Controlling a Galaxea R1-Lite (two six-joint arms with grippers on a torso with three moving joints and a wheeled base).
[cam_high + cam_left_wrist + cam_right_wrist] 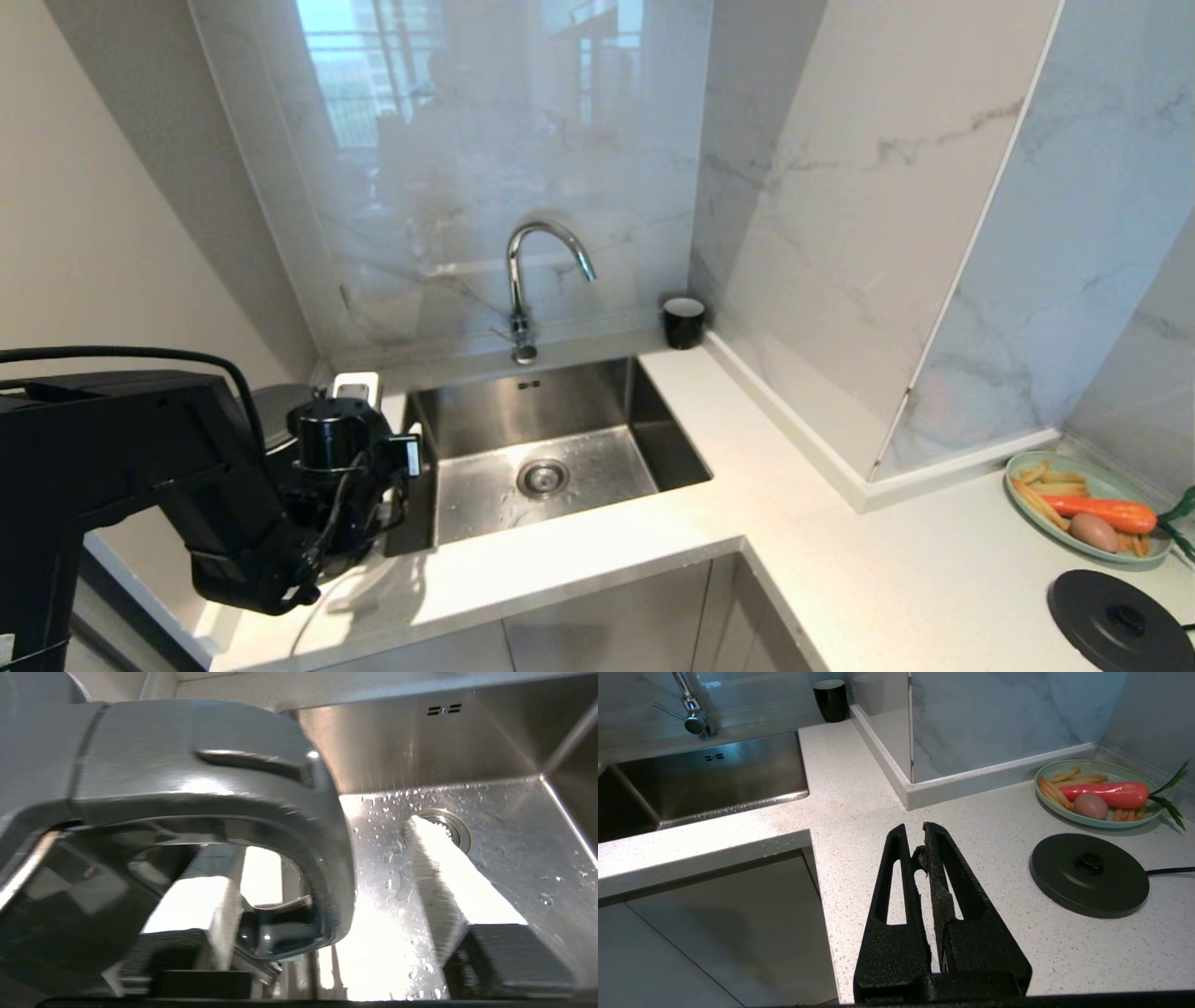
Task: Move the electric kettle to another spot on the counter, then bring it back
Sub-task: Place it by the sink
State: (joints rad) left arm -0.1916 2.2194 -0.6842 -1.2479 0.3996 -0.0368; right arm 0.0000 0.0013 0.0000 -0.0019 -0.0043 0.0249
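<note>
White speckled counter (822,523) wraps a steel sink (597,401).

The right gripper (922,833) hangs over the desk (859,793), jaws closed together. A black disc (1087,875) with a cord lies just beside it, a plate (1101,823) of food behind that. Sink (710,781), tap (693,714) and cup (830,700) lie farther off.

Stood on the worktop (579,560): kettle (280,411) left of sink (551,439), cup (683,322) behind, plate (1027,467) and base disc (1116,621) far right.
</note>
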